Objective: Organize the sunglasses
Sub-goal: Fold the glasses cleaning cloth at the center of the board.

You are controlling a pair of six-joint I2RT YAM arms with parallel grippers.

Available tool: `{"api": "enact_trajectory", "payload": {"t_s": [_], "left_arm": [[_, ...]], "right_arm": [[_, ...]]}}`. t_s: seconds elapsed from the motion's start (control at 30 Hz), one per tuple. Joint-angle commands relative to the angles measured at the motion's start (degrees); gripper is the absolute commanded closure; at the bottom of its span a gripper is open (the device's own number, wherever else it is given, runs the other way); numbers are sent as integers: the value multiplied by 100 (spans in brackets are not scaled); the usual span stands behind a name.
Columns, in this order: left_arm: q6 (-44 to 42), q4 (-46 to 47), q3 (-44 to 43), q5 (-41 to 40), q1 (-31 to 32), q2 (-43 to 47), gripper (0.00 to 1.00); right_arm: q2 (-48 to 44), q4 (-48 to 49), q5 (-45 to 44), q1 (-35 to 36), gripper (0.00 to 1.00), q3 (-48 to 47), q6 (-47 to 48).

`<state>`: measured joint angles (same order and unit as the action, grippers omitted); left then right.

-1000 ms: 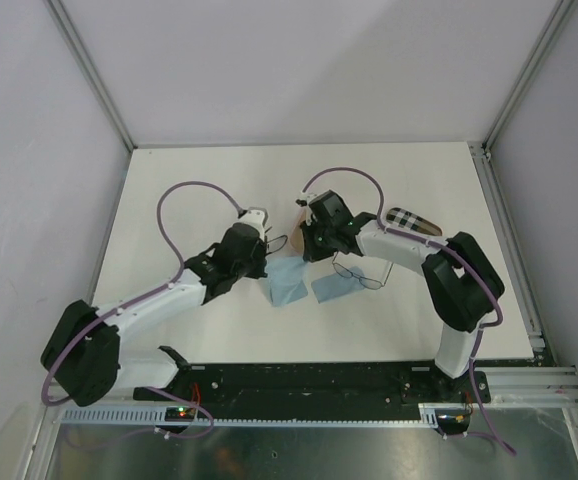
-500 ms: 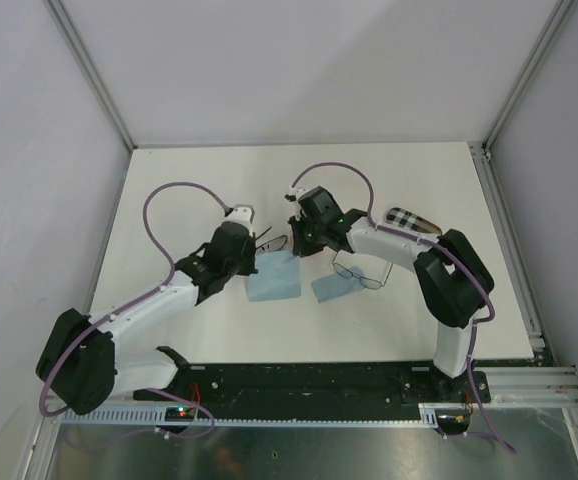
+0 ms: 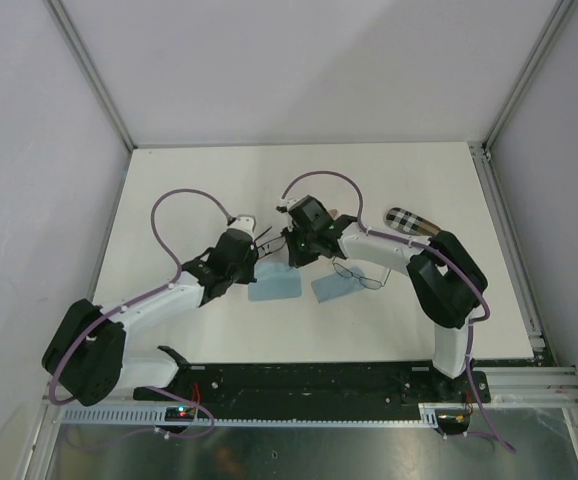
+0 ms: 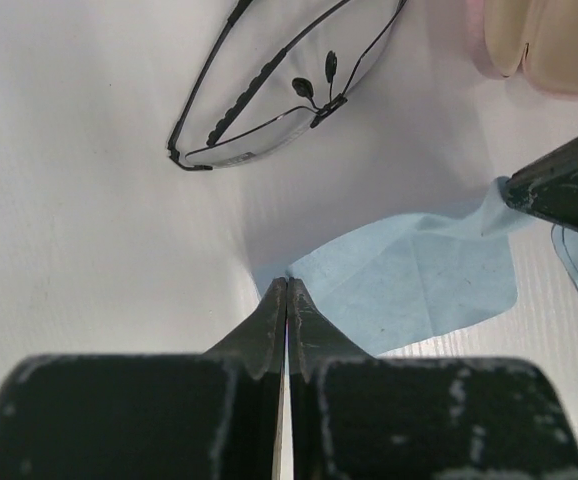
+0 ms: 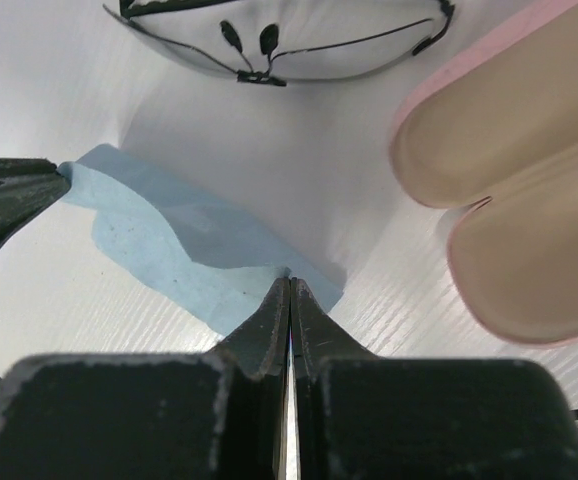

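Pinching opposite corners of a thin light blue cloth point(image 4: 419, 285), the left gripper point(image 4: 287, 285) and right gripper point(image 5: 289, 280) are both clamped tight, while the black-rimmed sunglasses point(image 4: 269, 100) just beyond it and the round wire-framed sunglasses point(image 3: 357, 275) lie uncased, so organizing looks barely begun

You've got left cloth point(image 3: 274, 288) and right cloth point(image 3: 331, 289) side by side, checkered case point(image 3: 412, 221) further right, pink case point(image 5: 509, 190) open.

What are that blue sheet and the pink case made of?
The blue sheet looks like thin matte cloth: it bends and creases softly. The pink case seems rigid, with a smooth pink rim and matte beige lining; plastic or leatherette, I can't tell which.
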<state>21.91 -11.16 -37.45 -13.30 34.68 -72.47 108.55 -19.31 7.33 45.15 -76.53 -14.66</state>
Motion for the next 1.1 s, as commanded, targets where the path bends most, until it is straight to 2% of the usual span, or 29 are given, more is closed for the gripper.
{"api": "enact_trajectory", "payload": {"t_s": [0.0, 0.8, 1.07], "left_arm": [[-150, 238, 98, 27, -36, 74, 100], [136, 204, 480, 599, 57, 124, 100], [245, 132, 499, 555, 57, 36, 100]], "right_arm": [[-7, -153, -138, 121, 100, -192, 28], [-233, -326, -215, 412, 100, 318, -78], [-256, -270, -223, 486, 100, 424, -137]]}}
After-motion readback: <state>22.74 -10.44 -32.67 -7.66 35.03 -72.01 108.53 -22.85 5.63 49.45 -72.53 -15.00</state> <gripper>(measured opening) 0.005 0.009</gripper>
